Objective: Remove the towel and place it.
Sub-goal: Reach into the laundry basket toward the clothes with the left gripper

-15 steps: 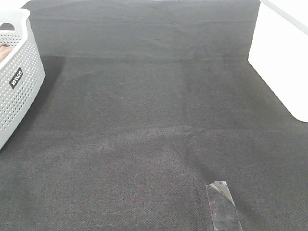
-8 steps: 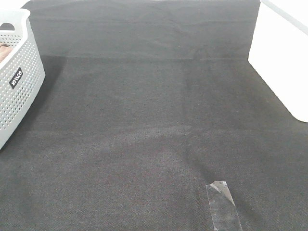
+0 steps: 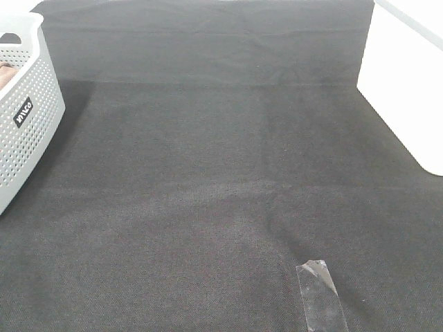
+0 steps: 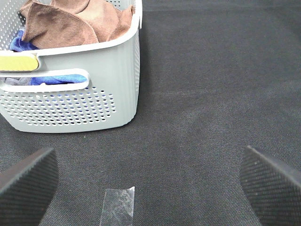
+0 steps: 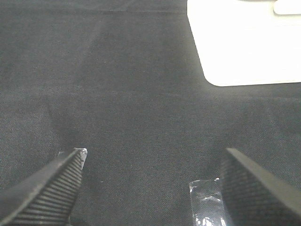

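Observation:
The brown towel lies bunched inside a white perforated basket, on top of blue cloth. In the exterior high view only a sliver of the towel shows in the basket at the far left edge. My left gripper is open and empty, its fingers spread wide over the dark cloth in front of the basket, apart from it. My right gripper is open and empty over the dark cloth. Neither gripper shows in the exterior high view.
A dark grey cloth covers the table. A white surface lies at the far right, also in the right wrist view. Clear tape strips are stuck on the cloth.

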Tool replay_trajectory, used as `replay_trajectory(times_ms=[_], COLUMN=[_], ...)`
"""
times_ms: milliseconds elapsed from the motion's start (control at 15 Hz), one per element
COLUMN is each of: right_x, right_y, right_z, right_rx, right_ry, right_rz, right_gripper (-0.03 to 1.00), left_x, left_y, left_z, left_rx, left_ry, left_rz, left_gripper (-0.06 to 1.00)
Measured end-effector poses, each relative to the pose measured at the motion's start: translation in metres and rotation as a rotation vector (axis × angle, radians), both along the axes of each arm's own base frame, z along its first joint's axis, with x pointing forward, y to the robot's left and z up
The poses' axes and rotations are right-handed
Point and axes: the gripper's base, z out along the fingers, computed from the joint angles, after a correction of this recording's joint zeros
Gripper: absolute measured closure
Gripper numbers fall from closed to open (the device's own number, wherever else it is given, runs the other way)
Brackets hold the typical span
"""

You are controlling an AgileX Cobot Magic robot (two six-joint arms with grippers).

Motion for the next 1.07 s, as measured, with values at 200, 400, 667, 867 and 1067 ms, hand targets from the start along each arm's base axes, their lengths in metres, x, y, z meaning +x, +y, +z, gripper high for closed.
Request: replay_trajectory(times_ms=[200,400,667,867,1067], right_x=[0.000,0.000,0.000,0.000,0.000], right_y=[0.000,0.000,0.000,0.000,0.000], right_z=[0.000,0.000,0.000,0.000,0.000], right_rx=[0.000,0.000,0.000,0.000,0.000], right_ry=[-0.001,-0.001,-0.004,-0.006,-0.006], right_rz=[0.000,0.000,0.000,0.000,0.000], right_gripper=[0.23,0.23,0.23,0.23,0.23], left_x=[0.003,0.036,0.110,0.170,0.235], left_y=[0.000,0.001,0.009,0.018,0.022], left_z=[0.013,0.058,0.111,0.135,0.145], left_rx=[0.125,0.358,0.626,0.784,0.876], left_ry=[0.121,0.271,0.392,0.474,0.536], left_rz=[-0.066,-0.223,-0.321,-0.325,-0.352], left_gripper=[-0.05,-0.05,-0.05,-0.05,-0.05])
